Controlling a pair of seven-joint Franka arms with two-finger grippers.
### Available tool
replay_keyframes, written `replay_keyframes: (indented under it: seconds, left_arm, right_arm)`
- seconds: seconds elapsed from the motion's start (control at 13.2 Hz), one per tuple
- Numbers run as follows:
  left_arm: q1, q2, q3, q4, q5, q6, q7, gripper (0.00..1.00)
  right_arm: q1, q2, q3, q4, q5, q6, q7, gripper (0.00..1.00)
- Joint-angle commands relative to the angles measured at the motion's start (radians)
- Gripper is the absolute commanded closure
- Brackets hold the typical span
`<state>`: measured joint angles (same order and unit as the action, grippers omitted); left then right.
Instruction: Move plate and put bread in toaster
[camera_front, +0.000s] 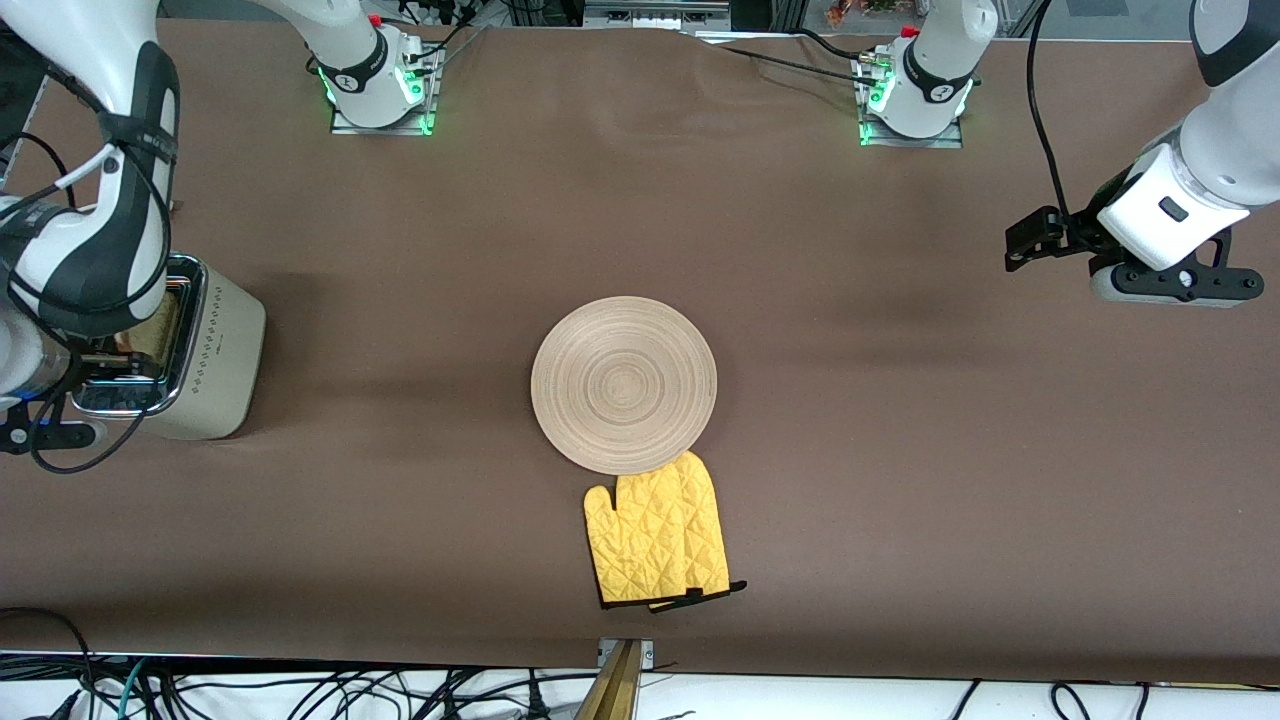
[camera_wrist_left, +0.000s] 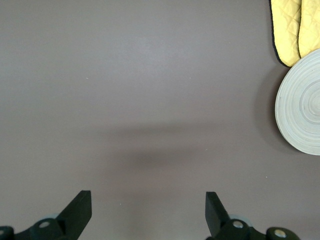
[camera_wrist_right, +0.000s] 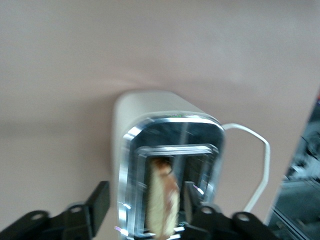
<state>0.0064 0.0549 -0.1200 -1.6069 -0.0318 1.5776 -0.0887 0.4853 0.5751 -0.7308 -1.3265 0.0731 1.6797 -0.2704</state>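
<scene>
The right arm comes from its base at the top of the front view and bends down over the toaster (camera_front: 205, 350), which stands at the right arm's end of the table. Its forearm and wrist cover much of the chrome top there. In the right wrist view the right gripper (camera_wrist_right: 145, 202) hangs directly above the toaster (camera_wrist_right: 150, 120), fingers (camera_wrist_right: 100, 200) spread apart, 1 on each side of the slot. The bread (camera_wrist_right: 162, 200) stands on edge in that slot between the fingers, crust showing along its top; neither finger is seen pressing it. The toaster's white cord (camera_wrist_right: 260, 165) loops out beside it.

The left arm waits at its own end of the table, wrist angled downward, with the left gripper (camera_front: 1030, 240) up over bare brown table (camera_front: 900, 450). The left wrist view shows the left gripper (camera_wrist_left: 147, 212) with its 2 fingers (camera_wrist_left: 80, 207) set wide and nothing between them.

The plate (camera_front: 624, 384) lies flat near the middle of the table, well apart from both grippers and from the toaster. A pair of yellow oven mitts (camera_front: 655, 545) lies just nearer to the front camera than the plate, with the plate's rim overlapping their tips. The same plate (camera_wrist_left: 302, 107) and mitts (camera_wrist_left: 290, 27) appear at the edge of the left wrist view
</scene>
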Motion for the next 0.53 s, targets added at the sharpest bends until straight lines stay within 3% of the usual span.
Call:
replay_keyframes:
  seconds: [0.0,0.46]
  left_arm:
    - [0.000,-0.017,0.006,-0.013,-0.014,-0.005,0.026,0.00]
    - [0.000,-0.017,0.006,-0.013,-0.016,-0.005,0.026,0.00]
  right_arm:
    - [0.031,-0.102,0.007,0.007,0.091,-0.037,-0.024,0.00]
    - [0.150,-0.265,0.007,-0.006,0.128,-0.224,-0.018,0.00]
